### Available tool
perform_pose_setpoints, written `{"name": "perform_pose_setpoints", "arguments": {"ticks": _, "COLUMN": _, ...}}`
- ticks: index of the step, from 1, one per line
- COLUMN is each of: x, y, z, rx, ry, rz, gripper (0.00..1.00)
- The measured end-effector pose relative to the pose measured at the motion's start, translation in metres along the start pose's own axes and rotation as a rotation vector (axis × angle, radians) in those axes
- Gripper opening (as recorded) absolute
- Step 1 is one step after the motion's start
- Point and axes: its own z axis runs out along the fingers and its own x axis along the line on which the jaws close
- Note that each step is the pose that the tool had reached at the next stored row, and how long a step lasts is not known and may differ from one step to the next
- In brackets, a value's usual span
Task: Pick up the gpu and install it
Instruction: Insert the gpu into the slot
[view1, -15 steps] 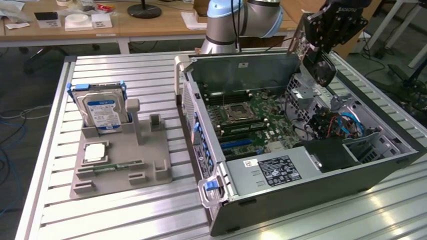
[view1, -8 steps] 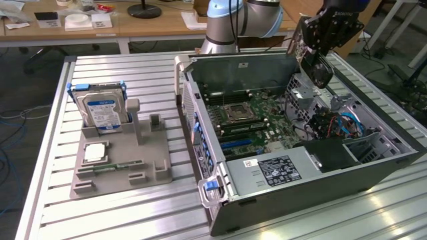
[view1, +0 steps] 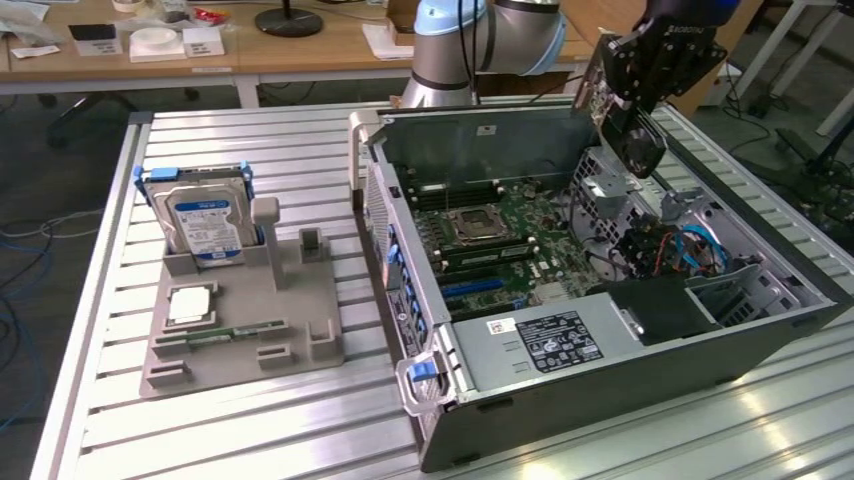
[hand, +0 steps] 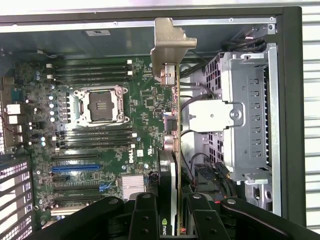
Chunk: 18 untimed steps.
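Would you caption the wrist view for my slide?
Fingers hold the gpu edge-on above the motherboard in the open case.

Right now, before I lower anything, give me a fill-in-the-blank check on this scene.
The jaws are shut on the ___. It hangs above the open computer ___. The hard drive stands upright in the grey holder at the exterior view's ___. The blue slot on the motherboard is ___.
Missing: gpu, case, left, empty.
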Motion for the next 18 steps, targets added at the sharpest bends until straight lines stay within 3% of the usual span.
{"name": "perform_pose_setpoints", "arguments": {"ticks": 9, "x": 0.0, "y": 0.0, "z": 0.0, "rx": -0.0001, "ry": 0.0004, "rz": -0.007, "gripper": 0.27}}
{"name": "perform_pose_setpoints", "arguments": {"ticks": 18, "x": 0.0006, "y": -0.0001, "z": 0.0005, "rx": -0.0032, "ry": 0.0067, "rz": -0.141, "gripper": 0.27}}
